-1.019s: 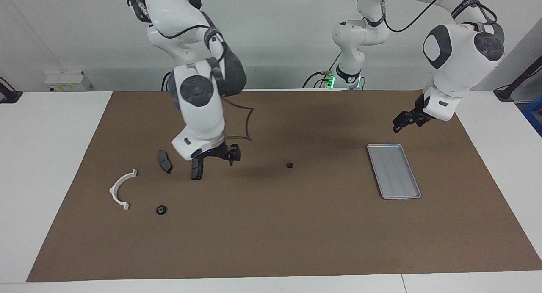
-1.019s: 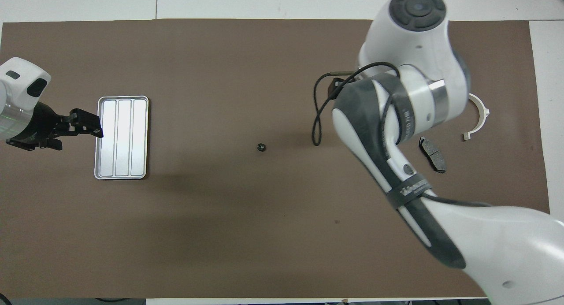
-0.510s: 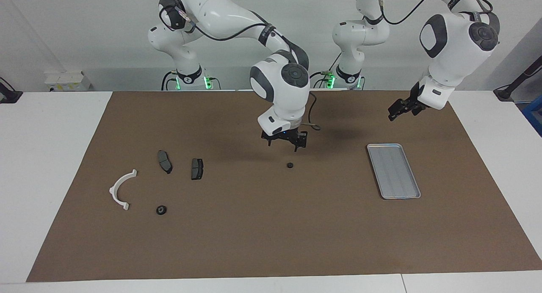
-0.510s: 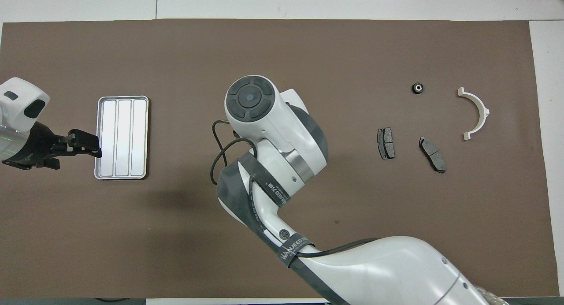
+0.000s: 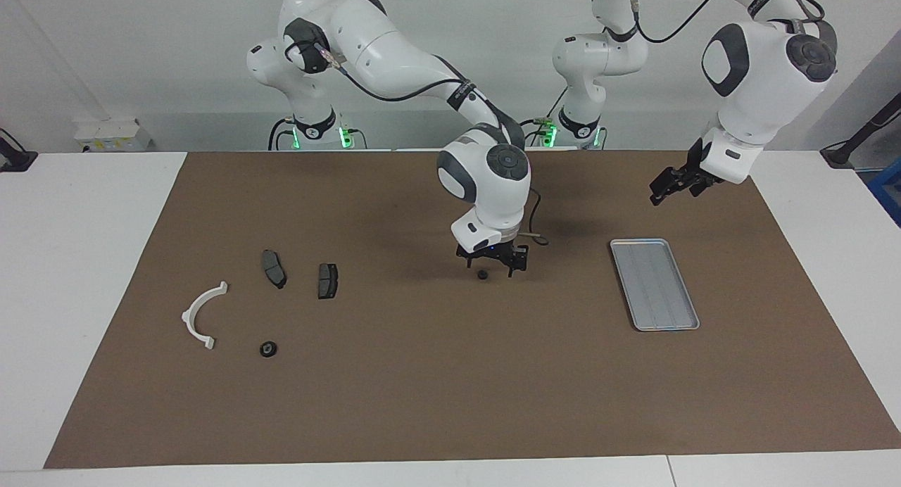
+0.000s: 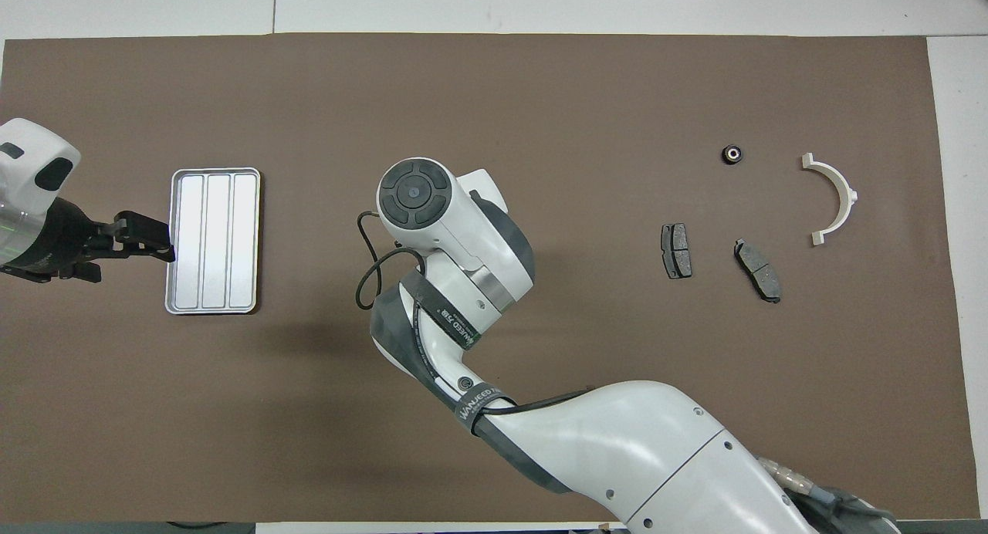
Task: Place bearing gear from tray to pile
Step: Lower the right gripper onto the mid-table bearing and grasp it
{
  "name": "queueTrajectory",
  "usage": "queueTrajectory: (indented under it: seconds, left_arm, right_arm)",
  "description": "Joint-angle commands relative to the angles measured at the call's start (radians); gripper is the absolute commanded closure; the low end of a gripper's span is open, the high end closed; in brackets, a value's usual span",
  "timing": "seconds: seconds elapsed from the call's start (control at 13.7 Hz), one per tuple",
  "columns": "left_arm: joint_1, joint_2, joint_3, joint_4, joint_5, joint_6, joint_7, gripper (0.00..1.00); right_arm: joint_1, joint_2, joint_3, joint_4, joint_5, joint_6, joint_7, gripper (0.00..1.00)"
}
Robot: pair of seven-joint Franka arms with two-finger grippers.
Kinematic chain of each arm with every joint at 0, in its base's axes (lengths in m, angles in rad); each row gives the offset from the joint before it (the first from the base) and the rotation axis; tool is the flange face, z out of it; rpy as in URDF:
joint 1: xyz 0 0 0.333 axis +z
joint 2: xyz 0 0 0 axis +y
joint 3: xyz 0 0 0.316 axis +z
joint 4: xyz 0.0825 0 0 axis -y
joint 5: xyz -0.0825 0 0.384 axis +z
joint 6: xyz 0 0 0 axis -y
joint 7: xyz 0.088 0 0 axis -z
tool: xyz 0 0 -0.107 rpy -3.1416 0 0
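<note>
A small black bearing gear (image 5: 482, 274) lies on the brown mat mid-table, apart from the tray. My right gripper (image 5: 493, 264) is open and low over it, one finger on each side; in the overhead view the right arm (image 6: 448, 241) hides the gear. The silver tray (image 5: 654, 283) (image 6: 214, 241) holds nothing. The pile lies toward the right arm's end: a white arc (image 5: 200, 314) (image 6: 834, 198), two dark brake pads (image 5: 274, 267) (image 5: 327, 280) and a second bearing gear (image 5: 267, 348) (image 6: 732, 154). My left gripper (image 5: 662, 191) (image 6: 158, 239) is open and empty, raised at the tray's edge.
The brown mat (image 5: 450, 402) covers most of the white table. The brake pads also show in the overhead view (image 6: 676, 250) (image 6: 758, 269).
My right gripper has swung from over the brake pads to mid-table and come down around the loose bearing gear. The left gripper has shifted only a little beside the tray.
</note>
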Motion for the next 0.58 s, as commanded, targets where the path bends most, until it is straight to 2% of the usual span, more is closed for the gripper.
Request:
queueTrajectory:
  seconds: [0.0, 0.15, 0.36, 0.44, 0.51]
  left_arm:
    - [0.014, 0.016, -0.006, 0.034, 0.007, -0.036, 0.017, 0.00]
    - [0.007, 0.016, -0.012, 0.031, 0.007, -0.016, 0.008, 0.00]
    - [0.010, 0.016, -0.009, 0.034, 0.009, -0.025, -0.004, 0.00]
    - [0.015, 0.013, -0.003, 0.047, 0.009, -0.016, 0.008, 0.00]
    - [0.014, 0.013, -0.009, 0.110, 0.011, -0.056, 0.010, 0.00]
  right_arm:
    - [-0.008, 0.009, 0.005, -0.042, -0.014, 0.072, 0.049, 0.00]
    - [-0.008, 0.010, 0.005, -0.082, -0.016, 0.112, 0.055, 0.00]
    - [-0.008, 0.010, 0.005, -0.084, -0.017, 0.112, 0.054, 0.00]
    - [-0.008, 0.010, 0.005, -0.081, -0.016, 0.105, 0.054, 0.01]
    - [-0.008, 0.010, 0.007, -0.078, -0.013, 0.097, 0.052, 0.05]
